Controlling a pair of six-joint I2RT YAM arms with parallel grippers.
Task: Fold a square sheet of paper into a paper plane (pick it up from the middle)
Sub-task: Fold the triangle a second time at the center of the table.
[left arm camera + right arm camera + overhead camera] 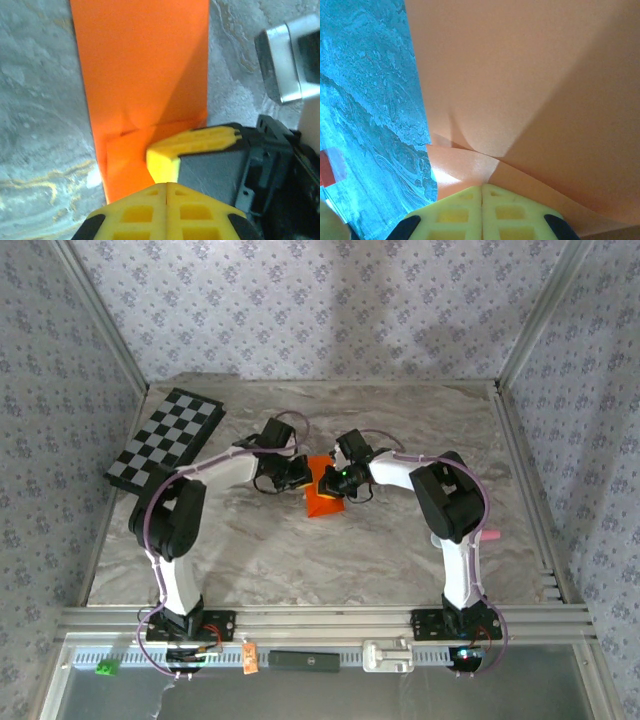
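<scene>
Both shut, jaws together: left gripper (297,472) above, right gripper (328,480) tips down on folded square sheet of paper (322,502) at desk (300,560) centre. Step, as judged: creasing fold. Next, you must press along crease, sheet pinned.

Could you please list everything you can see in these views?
square sheet of paper: one, orange, creased, table centre between the claws.
checkerboard: one, black-and-white, far left of the table.
red block: one, small, on the table apart from the paper.
table: one, grey marbled.
left claw: one, yellow, shut, tip at the paper's edge.
right claw: one, yellow, shut, tip at the paper.
</scene>
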